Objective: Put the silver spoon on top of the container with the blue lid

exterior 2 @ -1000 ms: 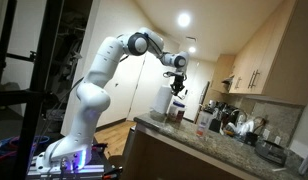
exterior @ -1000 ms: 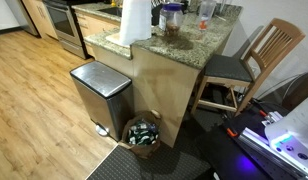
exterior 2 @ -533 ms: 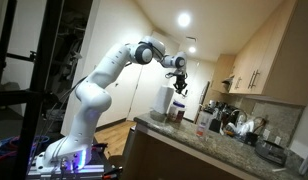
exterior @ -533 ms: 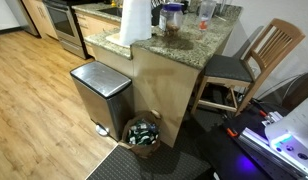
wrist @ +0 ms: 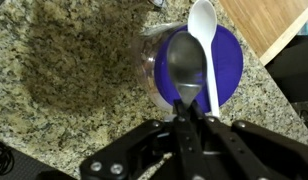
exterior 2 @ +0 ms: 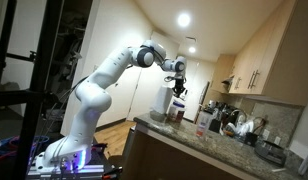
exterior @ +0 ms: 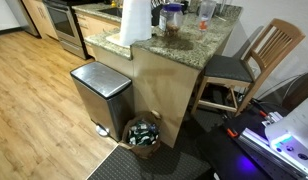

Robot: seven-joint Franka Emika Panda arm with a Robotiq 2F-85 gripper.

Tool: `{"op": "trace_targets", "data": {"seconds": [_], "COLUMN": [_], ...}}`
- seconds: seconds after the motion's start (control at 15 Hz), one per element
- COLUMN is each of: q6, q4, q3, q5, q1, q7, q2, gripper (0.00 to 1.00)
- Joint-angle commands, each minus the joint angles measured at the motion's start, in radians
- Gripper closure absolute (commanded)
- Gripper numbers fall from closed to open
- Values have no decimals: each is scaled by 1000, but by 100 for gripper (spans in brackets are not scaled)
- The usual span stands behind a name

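In the wrist view, the gripper [wrist: 194,119] enters from the bottom centre, with its fingers clenched on the handle of the silver spoon [wrist: 204,30]. The spoon extends straight up across the container with the blue lid [wrist: 230,60]. The container stands on the granite counter [wrist: 74,70], right of centre and immediately above the fingertips in the frame.

Spoon [wrist: 204,45] handle's end hidden between the fingers [wrist: 182,135]; blue lid [wrist: 230,62] near edge too.
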Motion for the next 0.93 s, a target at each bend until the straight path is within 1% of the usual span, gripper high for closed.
{"op": "trace_targets", "data": {"seconds": [0.0, 0.27, 0.4, 0.6, 0.87], "q6": [-73, -134, -146, -134, -130], "q4": [119, 202, 232, 264, 315], "q3": [-16, -15, 3, 1, -2], "q5": [-25, -38, -37, -41, -38], "q1": [23, 36, 27, 31, 38], "q7": [-39, -90, -123, -149, -134], "q2": [69, 127, 155, 191, 242], "gripper": [100, 100, 100, 100, 100]}}
